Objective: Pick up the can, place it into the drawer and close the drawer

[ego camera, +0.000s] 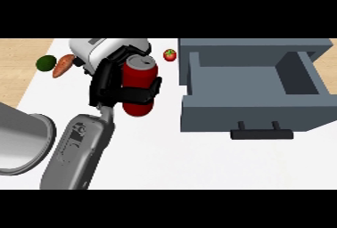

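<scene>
Nearest us, at 8 o'clock, a large grey cylinder [23, 138] is cut by the view's edge, and we cannot tell what it belongs to. Just beside it a grey forearm [79, 147] rises toward 12 o'clock to the left hand [104, 87], whose fingers and thumb are curled round the can [135, 73]. The palm sits on the can's 9 o'clock side, and a black band of the hand crosses the side facing us. The can's long axis runs from 12 to 6 o'clock, silver top toward 12. We cannot tell whether it is clear of the counter [197, 164].

What the next move turns on, we judge, is this: the open drawer [250, 118] lies toward 3 o'clock of the can, near but apart, its cavity facing up and its handle [261, 134] at its 6 o'clock edge — so the carry goes toward 3 o'clock, the can leading the palm. The right hand does not show.

We count one can, one drawer, one handle and one hand. Toward 11 o'clock sit one white appliance [99, 46], one carrot [63, 66] and one green fruit [46, 63]. One tomato [170, 54] sits at 12.
</scene>
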You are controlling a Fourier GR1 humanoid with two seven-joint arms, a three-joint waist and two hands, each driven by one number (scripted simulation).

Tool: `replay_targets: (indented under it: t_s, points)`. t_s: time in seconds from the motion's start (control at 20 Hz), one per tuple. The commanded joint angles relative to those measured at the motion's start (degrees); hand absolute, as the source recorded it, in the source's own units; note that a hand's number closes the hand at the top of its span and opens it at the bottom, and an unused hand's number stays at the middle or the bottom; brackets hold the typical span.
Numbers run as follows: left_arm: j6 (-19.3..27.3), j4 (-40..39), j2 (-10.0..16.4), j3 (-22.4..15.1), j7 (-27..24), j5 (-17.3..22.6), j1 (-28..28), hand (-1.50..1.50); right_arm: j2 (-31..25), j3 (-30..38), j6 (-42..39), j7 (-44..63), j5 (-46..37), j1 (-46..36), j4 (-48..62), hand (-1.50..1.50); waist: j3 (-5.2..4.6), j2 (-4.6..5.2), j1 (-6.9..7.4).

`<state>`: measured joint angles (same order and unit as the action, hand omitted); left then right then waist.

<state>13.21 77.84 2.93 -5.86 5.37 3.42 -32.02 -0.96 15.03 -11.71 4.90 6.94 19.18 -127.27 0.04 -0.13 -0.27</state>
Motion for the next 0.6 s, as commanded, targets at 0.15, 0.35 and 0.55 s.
replay_targets:
  t_s: [0.15, 0.35, 0.55]
  points:
    - [7.03, -2.85, -2.85, -3.19, 7.74, -3.63, -13.02, 1.5, -2.79, 4.8, -2.11, 0.42, 4.55, -0.56, 0.0, -1.5, 0.0, 0.09, -0.7]
    - [9.58, -10.65, -2.9, -2.64, 9.01, -2.04, -23.72, 1.5, 0.61, -0.49, 0.32, 1.01, -0.9, -1.97, -0.21, -1.5, -0.02, 0.33, -1.01]
    - [13.76, -8.95, -2.92, -7.15, 14.68, -1.86, -27.65, 1.5, -1.89, 3.33, -0.48, 1.52, 2.07, -4.1, 3.11, -1.5, 0.0, 0.1, -0.55]
